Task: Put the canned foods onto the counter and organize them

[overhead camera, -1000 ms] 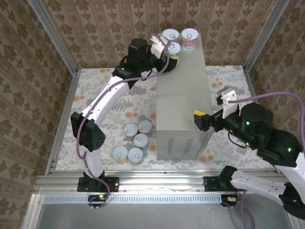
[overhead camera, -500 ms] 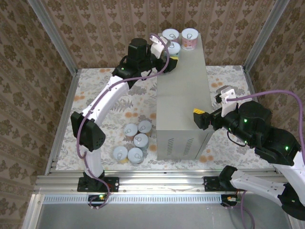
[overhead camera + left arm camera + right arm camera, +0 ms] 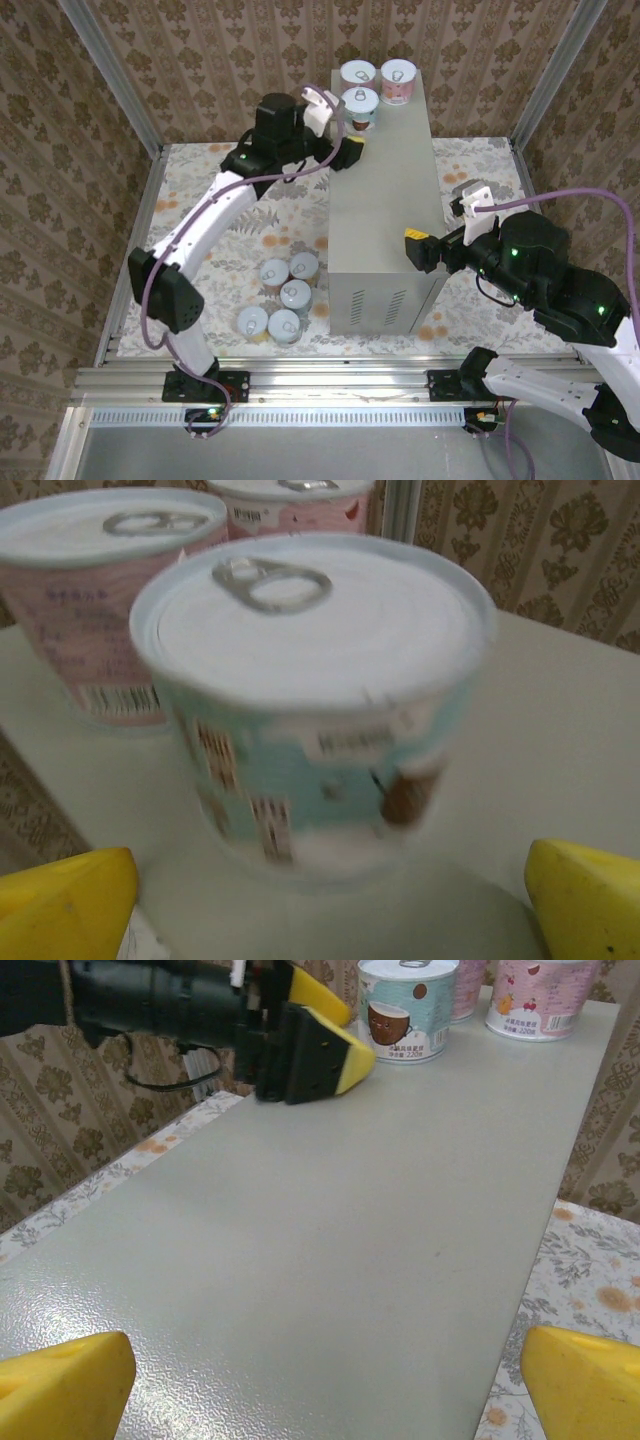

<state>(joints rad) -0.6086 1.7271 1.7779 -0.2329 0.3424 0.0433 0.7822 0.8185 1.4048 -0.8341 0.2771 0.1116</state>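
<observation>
Three tins stand at the far end of the grey counter (image 3: 385, 190): a teal-labelled tin (image 3: 360, 104) and two pink ones (image 3: 358, 72) (image 3: 398, 80). My left gripper (image 3: 348, 150) hovers open just in front of the teal tin, apart from it. In the left wrist view the teal tin (image 3: 320, 680) stands upright beyond the yellow fingertips (image 3: 60, 910), with a pink tin (image 3: 90, 610) behind. Several more tins (image 3: 280, 295) sit clustered on the floral floor left of the counter. My right gripper (image 3: 420, 250) is open over the counter's near right edge, holding nothing.
The right wrist view looks along the bare counter top (image 3: 330, 1240) to the left gripper (image 3: 310, 1055), the teal tin (image 3: 405, 1010) and a pink tin (image 3: 540, 995). Patterned walls and aluminium posts (image 3: 110, 75) enclose the floral floor (image 3: 230, 230).
My left gripper let go of the teal tin and drew back toward the near left, leaving it standing on the counter. The right arm has hardly moved.
</observation>
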